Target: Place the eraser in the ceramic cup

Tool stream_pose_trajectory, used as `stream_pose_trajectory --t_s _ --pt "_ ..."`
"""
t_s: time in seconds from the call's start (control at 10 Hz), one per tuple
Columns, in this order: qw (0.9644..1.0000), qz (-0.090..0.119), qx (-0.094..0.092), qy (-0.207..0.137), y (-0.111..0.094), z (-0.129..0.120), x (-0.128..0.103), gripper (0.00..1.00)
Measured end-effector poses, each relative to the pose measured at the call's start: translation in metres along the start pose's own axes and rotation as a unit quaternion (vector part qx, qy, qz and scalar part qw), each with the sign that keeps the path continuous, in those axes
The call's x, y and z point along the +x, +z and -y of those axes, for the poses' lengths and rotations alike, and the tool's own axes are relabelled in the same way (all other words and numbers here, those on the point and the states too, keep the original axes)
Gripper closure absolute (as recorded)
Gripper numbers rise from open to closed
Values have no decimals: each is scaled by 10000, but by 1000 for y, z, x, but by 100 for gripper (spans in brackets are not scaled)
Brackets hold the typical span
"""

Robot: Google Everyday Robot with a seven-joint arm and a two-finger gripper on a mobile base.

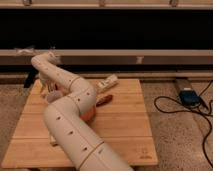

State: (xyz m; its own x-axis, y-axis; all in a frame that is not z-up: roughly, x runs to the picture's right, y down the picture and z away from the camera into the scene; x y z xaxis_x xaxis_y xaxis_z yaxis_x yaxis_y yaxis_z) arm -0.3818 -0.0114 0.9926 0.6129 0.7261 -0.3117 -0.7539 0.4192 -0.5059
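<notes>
No legible text or labels anywhere.
</notes>
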Motion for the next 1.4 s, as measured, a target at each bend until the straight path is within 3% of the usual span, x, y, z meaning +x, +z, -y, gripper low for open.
stream_pose_trajectory --t_s 0.5,0.7,1.0,1.2,1.4 --pt "10000 -1 0 -6 0 0 0 20" --pt "9988 317 -367 19 -9 1 -1 20" --pt "9892 1087 -973 -111 -61 1 4 20" --pt "9872 1160 -1085 -175 -75 -4 5 20" --pt "9864 1177 -1120 -260 -72 -6 7 20"
